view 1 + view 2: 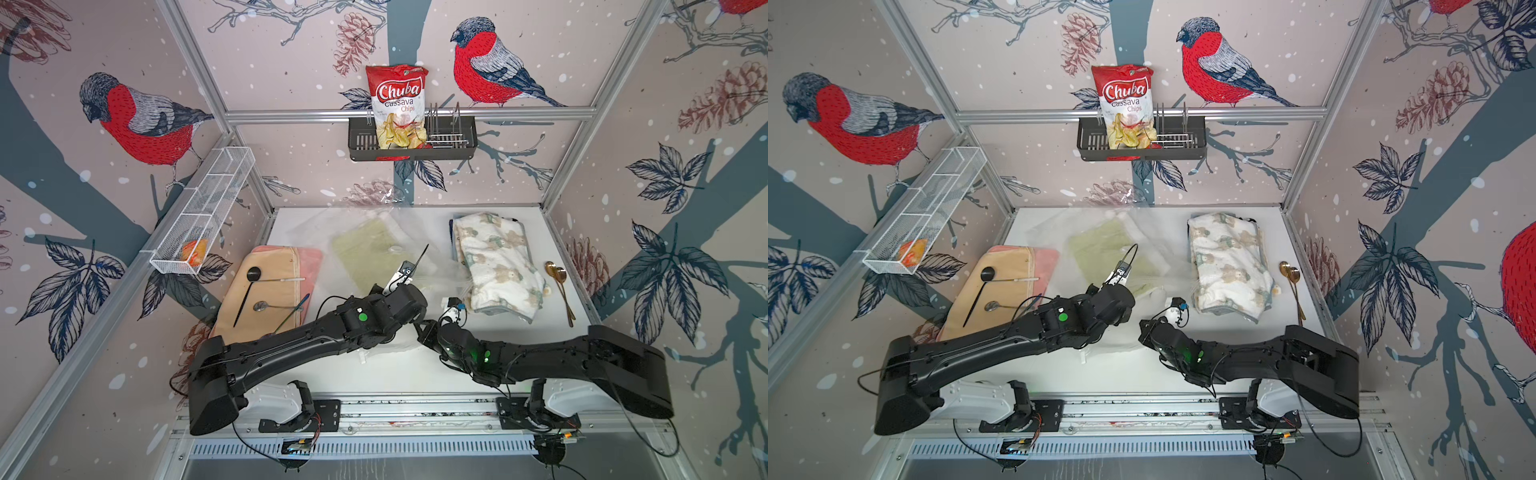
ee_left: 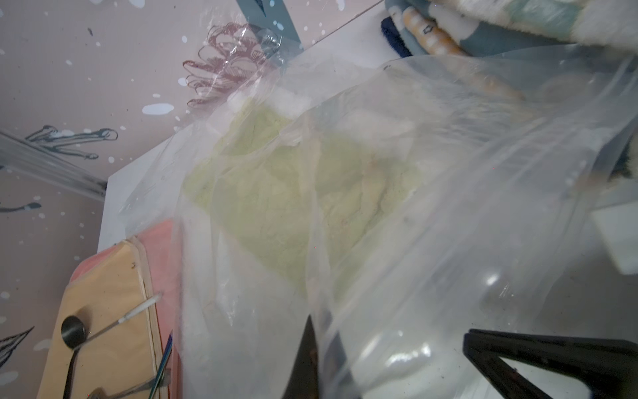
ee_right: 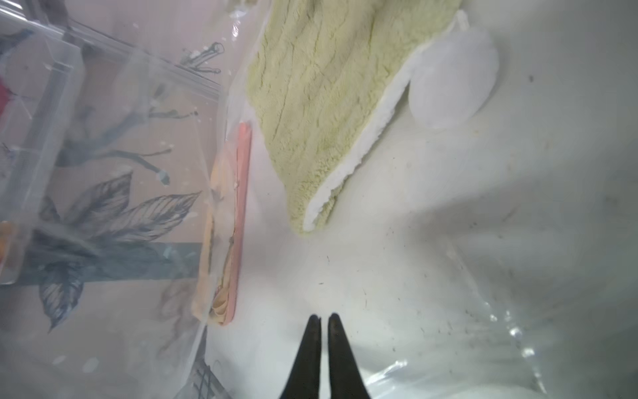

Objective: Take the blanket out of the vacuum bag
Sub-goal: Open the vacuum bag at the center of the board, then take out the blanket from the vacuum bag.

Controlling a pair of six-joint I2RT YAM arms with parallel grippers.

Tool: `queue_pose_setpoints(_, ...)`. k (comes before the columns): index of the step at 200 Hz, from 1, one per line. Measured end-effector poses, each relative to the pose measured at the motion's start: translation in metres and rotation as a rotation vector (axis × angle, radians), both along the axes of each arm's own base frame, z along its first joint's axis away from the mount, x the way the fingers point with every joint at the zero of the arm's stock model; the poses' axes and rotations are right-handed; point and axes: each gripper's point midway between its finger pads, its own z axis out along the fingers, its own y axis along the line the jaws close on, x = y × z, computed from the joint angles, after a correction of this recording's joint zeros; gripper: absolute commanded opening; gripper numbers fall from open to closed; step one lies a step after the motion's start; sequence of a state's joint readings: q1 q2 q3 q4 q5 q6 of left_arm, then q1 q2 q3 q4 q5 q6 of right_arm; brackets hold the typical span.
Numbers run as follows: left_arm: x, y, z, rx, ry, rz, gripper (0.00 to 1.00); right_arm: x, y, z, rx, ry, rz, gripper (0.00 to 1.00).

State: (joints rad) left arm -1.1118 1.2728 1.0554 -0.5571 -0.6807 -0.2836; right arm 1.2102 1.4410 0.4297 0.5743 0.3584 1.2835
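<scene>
Your vacuum bag (image 1: pixel 386 232) lies mid-table between the cutting board (image 1: pixel 266 291) and the bear-print towel (image 1: pixel 498 266), pale green blanket (image 3: pixel 310 103) inside it. Your left gripper (image 2: pixel 321 366) is closed, pinching the bag's clear film near its open edge. Your right gripper (image 3: pixel 324 324) is closed inside the bag's mouth; whether it pinches film, you cannot tell.

red chip bag (image 1: pixel 398 104) in wall rack, printed "Chuba Cassava Chips"
</scene>
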Motion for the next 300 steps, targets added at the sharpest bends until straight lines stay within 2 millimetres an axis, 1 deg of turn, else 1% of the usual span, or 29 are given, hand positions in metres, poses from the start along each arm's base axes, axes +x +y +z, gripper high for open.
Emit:
queue_pose_setpoints(7,-0.001,-0.001,0.001,-0.013,0.006,-0.011,0.0,0.0,0.004,-0.004,-0.004,0.007,0.007,0.1)
queue_pose_setpoints(17,-0.002,-0.001,0.004,-0.027,0.008,-0.021,0.0,-0.001,0.016,-0.006,0.006,0.019,0.033,0.1)
queue_pose_setpoints(35,-0.004,-0.003,0.007,-0.042,0.008,-0.046,0.0,0.0,0.035,-0.005,0.029,0.026,0.067,0.11)
queue_pose_setpoints(49,-0.006,-0.001,0.005,-0.041,0.007,-0.064,0.0,0.001,0.048,-0.006,0.038,0.036,0.092,0.12)
queue_pose_setpoints(63,-0.009,0.002,0.002,-0.045,0.005,-0.072,0.0,0.003,0.056,-0.008,0.039,0.046,0.11,0.12)
queue_pose_setpoints(87,-0.014,0.011,-0.002,-0.041,-0.001,-0.085,0.0,0.009,0.063,-0.008,0.04,0.047,0.125,0.13)
queue_pose_setpoints(120,-0.016,0.017,0.002,-0.07,-0.024,-0.088,0.0,0.022,0.058,-0.004,0.048,0.049,0.103,0.15)
queue_pose_setpoints(134,-0.016,0.019,0.003,-0.072,-0.029,-0.086,0.0,0.028,0.056,0.001,0.059,0.043,0.088,0.19)
queue_pose_setpoints(180,-0.015,0.022,0.005,-0.075,-0.048,-0.07,0.0,0.041,0.05,0.01,0.09,0.042,0.031,0.23)
queue_pose_setpoints(200,-0.014,0.023,0.006,-0.073,-0.052,-0.066,0.0,0.049,0.046,0.021,0.111,0.023,0.0,0.25)
queue_pose_setpoints(222,-0.014,0.024,0.006,-0.071,-0.055,-0.062,0.0,0.056,0.036,0.034,0.132,0.001,-0.034,0.27)
queue_pose_setpoints(234,-0.013,0.024,0.006,-0.069,-0.059,-0.06,0.0,0.059,0.027,0.04,0.136,-0.012,-0.064,0.33)
queue_pose_setpoints(245,-0.013,0.025,0.006,-0.068,-0.06,-0.057,0.0,0.062,0.018,0.044,0.137,-0.024,-0.09,0.36)
queue_pose_setpoints(259,-0.013,0.025,0.005,-0.066,-0.059,-0.058,0.0,0.063,0.009,0.043,0.142,-0.02,-0.129,0.39)
queue_pose_setpoints(272,-0.013,0.025,0.005,-0.064,-0.058,-0.06,0.0,0.063,0.004,0.04,0.132,-0.021,-0.145,0.41)
queue_pose_setpoints(287,-0.013,0.024,0.004,-0.061,-0.056,-0.059,0.0,0.065,0.005,0.038,0.142,-0.008,-0.158,0.43)
queue_pose_setpoints(300,-0.013,0.024,0.003,-0.057,-0.055,-0.061,0.0,0.066,0.007,0.032,0.133,0.0,-0.159,0.43)
